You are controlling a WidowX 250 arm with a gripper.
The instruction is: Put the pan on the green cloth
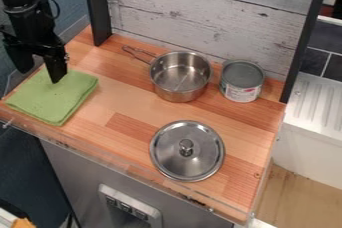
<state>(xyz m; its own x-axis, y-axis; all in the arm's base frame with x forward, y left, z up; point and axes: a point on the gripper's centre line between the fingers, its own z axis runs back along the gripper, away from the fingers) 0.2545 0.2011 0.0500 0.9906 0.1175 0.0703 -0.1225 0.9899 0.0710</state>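
Tool point(39, 66) hung over the far part of the green cloth point(55, 96), its two fingers spread, nothing between them. Cloth lay flat, thin and soft by its look; would likely ruck if pushed sideways.

Pan point(180, 77) stood upright and uncovered on the worktop point(127, 124), well apart from the cloth, beside a can point(242, 81). Handle, a narrow metal loop, slanted away towards the tool's side and the plank wall point(200, 4).

Judged the pan rigid, not fragile, moderately light, but slick: polished metal offered little bite. Weight sat in the bowl, so a pinch at the handle's tip would probably let it droop or twist. Best hold: handle close to the bowl, or the near rim, one finger inside. Lid point(187, 150) lay separately, nearer the front edge.
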